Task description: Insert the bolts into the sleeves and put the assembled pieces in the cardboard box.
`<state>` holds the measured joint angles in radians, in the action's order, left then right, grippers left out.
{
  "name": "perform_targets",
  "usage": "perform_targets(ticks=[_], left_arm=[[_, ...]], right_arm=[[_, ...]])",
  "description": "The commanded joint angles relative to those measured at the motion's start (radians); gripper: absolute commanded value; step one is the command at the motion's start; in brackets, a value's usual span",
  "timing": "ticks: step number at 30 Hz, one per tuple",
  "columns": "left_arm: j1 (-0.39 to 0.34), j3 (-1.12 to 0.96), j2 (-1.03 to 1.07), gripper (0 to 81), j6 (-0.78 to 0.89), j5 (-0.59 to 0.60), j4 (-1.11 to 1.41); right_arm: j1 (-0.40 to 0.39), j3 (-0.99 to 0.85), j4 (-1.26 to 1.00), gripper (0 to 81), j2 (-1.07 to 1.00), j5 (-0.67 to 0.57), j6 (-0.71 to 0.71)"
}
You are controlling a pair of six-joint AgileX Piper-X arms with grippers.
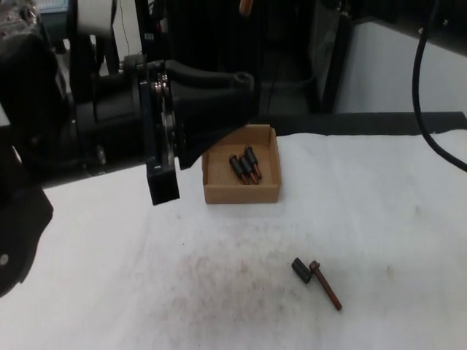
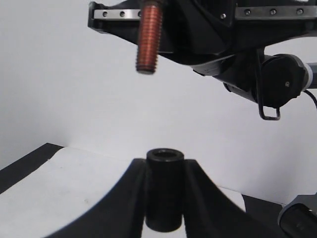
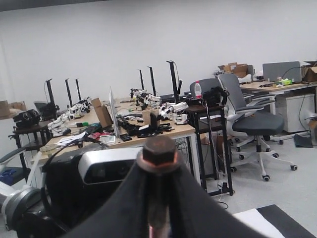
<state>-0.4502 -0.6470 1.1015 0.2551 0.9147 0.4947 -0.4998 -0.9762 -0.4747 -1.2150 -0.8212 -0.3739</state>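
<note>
Fingers (image 2: 119,206) of the left gripper (image 2: 165,167) are clenched on a short black cylindrical metal sleeve (image 2: 165,196). It stands upright between them with its open mouth poking out just past the fingertips. Facing that mouth, apart from it and slightly off its axis, hangs the threaded end of a copper-coloured steel bolt (image 2: 147,37), which points toward the sleeve. The bolt is gripped by the right gripper (image 3: 157,174), whose two black fingers (image 3: 190,208) are clamped on the shank, with the hexagonal head (image 3: 157,151) sitting proud of their tips. Beyond those fingers lies a room with long workbenches (image 3: 148,130) and grey office chairs (image 3: 247,116). In the high view, the dark bulk of an arm (image 1: 204,102) hangs over the bench; I cannot tell which side it belongs to. Just beside it, a small open brown cardboard box (image 1: 219,191) rests on the white cloth (image 1: 387,211). Inside the box lie assembled pieces (image 1: 245,166), black sleeves with copper bolts through them. Nearer the camera and well apart from the box, a loose black sleeve (image 1: 300,270) lies on the cloth, touching or almost touching the head of a loose copper bolt (image 1: 327,286).
</note>
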Motion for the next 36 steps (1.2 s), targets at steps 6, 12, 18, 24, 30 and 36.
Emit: perform_targets(ticks=[6, 12, 18, 24, 30, 36], left_arm=[[0.016, -0.015, -0.011, 0.2, -0.001, 0.008, 0.019], [0.016, -0.014, -0.011, 0.2, -0.001, 0.003, 0.019], [0.016, -0.014, -0.011, 0.2, -0.001, -0.003, 0.019], [0.016, -0.014, -0.011, 0.2, -0.001, -0.017, 0.019], [0.016, -0.014, -0.011, 0.2, -0.001, -0.045, 0.019], [0.016, -0.014, -0.011, 0.2, -0.001, -0.047, 0.019]], right_arm=[[-0.015, -0.005, 0.113, 0.8, 0.003, -0.002, 0.083], [-0.027, -0.005, 0.138, 0.8, 0.003, -0.002, 0.09], [-0.027, -0.005, 0.153, 0.8, 0.003, -0.002, 0.106], [-0.027, -0.005, 0.156, 0.8, 0.003, -0.002, 0.106], [-0.027, -0.005, 0.156, 0.8, 0.003, -0.009, 0.106], [-0.027, -0.005, 0.162, 0.8, 0.003, -0.009, 0.106]])
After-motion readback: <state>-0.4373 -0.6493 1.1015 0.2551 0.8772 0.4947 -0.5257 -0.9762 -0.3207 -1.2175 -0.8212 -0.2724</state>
